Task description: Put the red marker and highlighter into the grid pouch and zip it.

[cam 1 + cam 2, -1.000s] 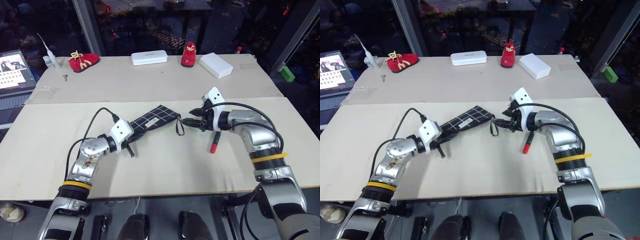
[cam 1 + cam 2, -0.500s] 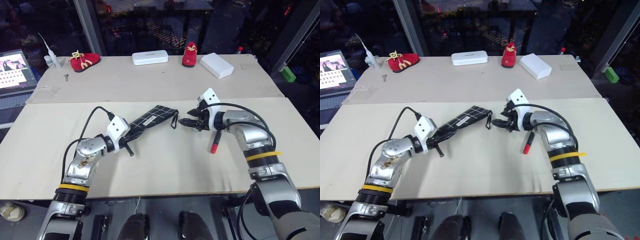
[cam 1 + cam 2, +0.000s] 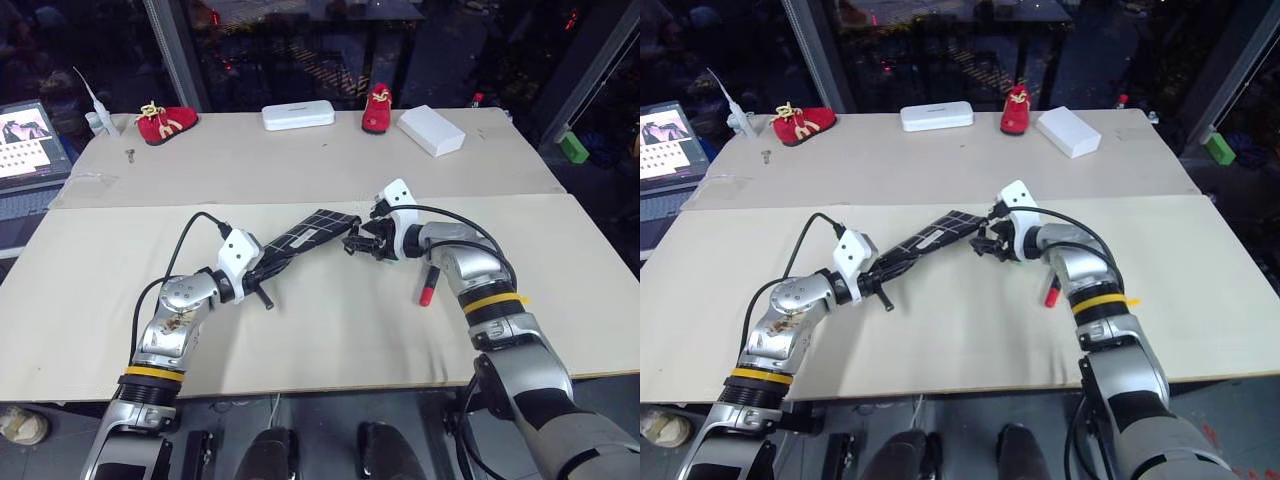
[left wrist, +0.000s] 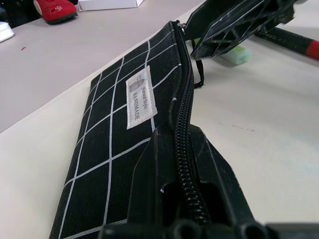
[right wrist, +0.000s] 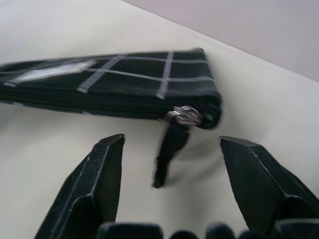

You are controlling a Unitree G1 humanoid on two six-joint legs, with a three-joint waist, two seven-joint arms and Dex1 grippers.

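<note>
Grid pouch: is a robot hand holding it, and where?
Yes. The left gripper pinches the grid pouch at its zipper edge, at one end. The right gripper holds nothing.

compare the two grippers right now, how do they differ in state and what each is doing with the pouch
The left gripper is shut on one end of the grid pouch, pinching it along the zipper; the right gripper is open and holds nothing. The left gripper grips the pouch's closed body, while the right gripper's fingers straddle the black cord loop at the zipper pull end without touching it. Both have two black fingers and point toward each other along the pouch.
</note>
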